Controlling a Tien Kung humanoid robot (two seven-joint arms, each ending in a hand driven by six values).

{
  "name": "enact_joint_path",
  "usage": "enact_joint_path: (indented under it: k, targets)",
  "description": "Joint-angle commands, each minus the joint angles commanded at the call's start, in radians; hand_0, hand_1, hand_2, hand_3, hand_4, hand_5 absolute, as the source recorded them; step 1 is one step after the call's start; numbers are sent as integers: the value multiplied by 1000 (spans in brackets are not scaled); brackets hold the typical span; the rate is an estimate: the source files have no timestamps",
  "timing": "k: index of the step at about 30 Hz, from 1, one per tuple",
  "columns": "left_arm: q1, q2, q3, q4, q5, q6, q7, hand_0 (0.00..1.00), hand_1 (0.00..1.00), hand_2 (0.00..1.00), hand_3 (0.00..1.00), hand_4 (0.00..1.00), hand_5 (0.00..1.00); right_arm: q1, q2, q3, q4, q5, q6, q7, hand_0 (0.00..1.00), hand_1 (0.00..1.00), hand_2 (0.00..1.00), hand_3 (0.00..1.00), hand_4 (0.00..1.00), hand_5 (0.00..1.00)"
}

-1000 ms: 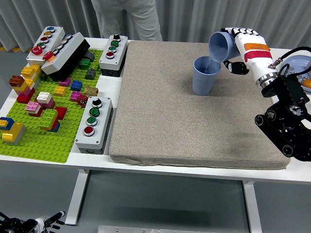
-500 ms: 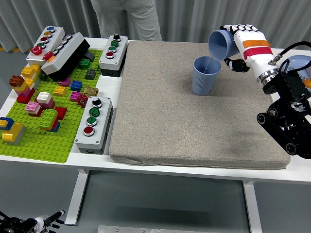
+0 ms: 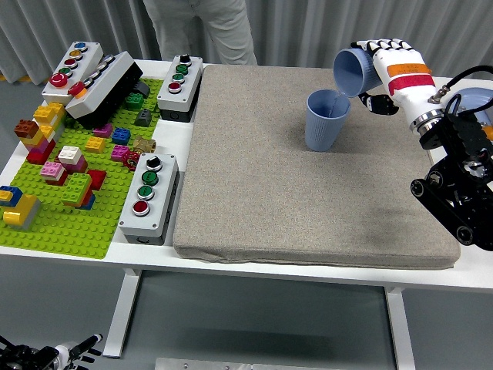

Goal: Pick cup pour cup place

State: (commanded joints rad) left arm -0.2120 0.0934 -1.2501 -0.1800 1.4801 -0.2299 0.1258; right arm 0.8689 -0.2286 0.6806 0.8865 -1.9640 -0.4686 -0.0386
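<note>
A blue cup [image 3: 326, 120] stands upright on the grey mat [image 3: 308, 177] near its far edge. My right hand [image 3: 379, 68] is shut on a second blue cup [image 3: 354, 72], tilted on its side with its mouth facing left and down over the standing cup's rim. A thin stream seems to run from it into the standing cup. The left arm is not over the table.
A green brick plate [image 3: 62, 208] with several coloured bricks lies at the left. Button boxes [image 3: 148, 196] [image 3: 179, 86] [image 3: 73, 71] stand beside it. A person [image 3: 202, 27] stands at the far side. A blue object [image 3: 471, 102] sits at the right edge.
The right hand and its tilted cup have shifted slightly right; the standing cup has not moved.
</note>
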Motion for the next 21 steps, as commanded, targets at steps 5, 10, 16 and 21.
enact_joint_path:
  k: [5,10,16,21]
  targets:
    - [1,0,1,0,0,0,0,851,860,891,785,596,998,6,-4,-5,-7,5,0,0,695,531,462,479,482,2]
    - [0,1,2,0,-1,1,0,852,860,891,785,596,998,10,-8,-6,-13,8,1,-1,698,531,462,477,485,2]
    - [-2,1,2,0,0,1,-1,852,860,891,786,596,998,14,-11,-16,-15,-1,-6,-9,698,531,462,477,485,2]
    - [-2,1,2,0,-2,2,-1,852,861,891,786,596,998,13,-8,-16,-14,-1,-7,-18,697,532,462,477,488,2]
